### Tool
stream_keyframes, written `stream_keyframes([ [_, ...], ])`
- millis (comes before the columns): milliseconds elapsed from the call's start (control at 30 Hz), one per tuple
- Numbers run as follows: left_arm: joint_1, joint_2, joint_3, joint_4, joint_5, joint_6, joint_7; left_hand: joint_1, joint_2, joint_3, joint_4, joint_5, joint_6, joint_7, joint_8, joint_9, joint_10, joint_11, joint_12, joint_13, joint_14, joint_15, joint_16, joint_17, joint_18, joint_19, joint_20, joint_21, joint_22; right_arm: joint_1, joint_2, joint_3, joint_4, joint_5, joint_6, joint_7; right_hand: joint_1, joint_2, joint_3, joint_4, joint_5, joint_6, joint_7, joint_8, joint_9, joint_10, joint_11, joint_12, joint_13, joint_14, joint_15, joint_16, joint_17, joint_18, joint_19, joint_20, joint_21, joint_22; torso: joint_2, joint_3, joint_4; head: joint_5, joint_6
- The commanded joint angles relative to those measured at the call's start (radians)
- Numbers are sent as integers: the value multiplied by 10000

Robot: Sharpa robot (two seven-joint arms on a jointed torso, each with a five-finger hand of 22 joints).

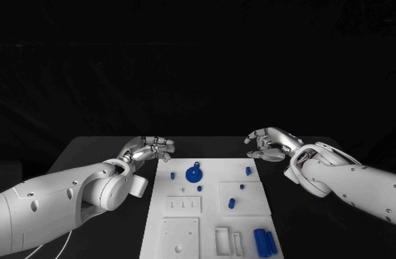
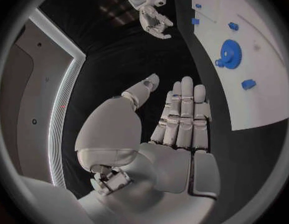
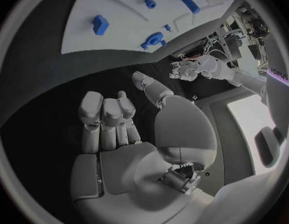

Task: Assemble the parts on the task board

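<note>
Head view: the white task board [image 1: 210, 213] lies at lower centre, bearing a blue gear [image 1: 194, 174] and small blue parts [image 1: 264, 242]. Left hand [image 1: 149, 148], left of the board's far corner, fingers extended, empty. Right hand [image 1: 270, 142], beyond the right corner, fingers curled, empty.

Matt white task board [image 1: 186, 213], black table [image 1: 99, 156]

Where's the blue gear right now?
Head view: the gear lies on the board's far end, left of centre, nearer the left hand.
</note>
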Motion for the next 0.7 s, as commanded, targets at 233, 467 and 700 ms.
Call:
stream_keyframes([
  [233,-44,24,6,58,-30,150,208,-52,52,3,-37,-13,65,-25,48,6,69,-14,43,19,-27,-23,-7,15,81,-35,-52,63,80,-430,54,-24,-837,442,924,380,106,57,-280,-10,90,195,99,19,-26,-89,-6,-40,-27,-55,-8,-63,25,1227,-102,21,-11,169,-84,142,-185,33,-135],
  [467,-75,-2,3,137,-30,186,201,-70,54,-9,-46,-19,53,-21,40,0,-41,34,-19,-1,-32,-21,-15,18,80,-39,-51,61,74,-888,304,-62,-1336,373,1050,401,149,63,-379,-13,113,180,105,-8,-43,-101,-1,-41,-37,-59,-3,-70,33,1227,-121,31,-10,167,-57,135,-139,-47,-135],
  [700,-83,-56,2,192,-30,199,180,-92,47,-19,-40,-23,49,-18,38,-2,-57,44,-28,-2,-31,-20,-17,20,78,-41,-49,60,73,-1228,553,-61,-1549,350,1103,445,164,75,-467,-12,110,166,111,-32,-57,-106,6,-37,-40,-60,3,-73,40,1227,-133,40,-9,166,6,213,-148,-7,-166],
])
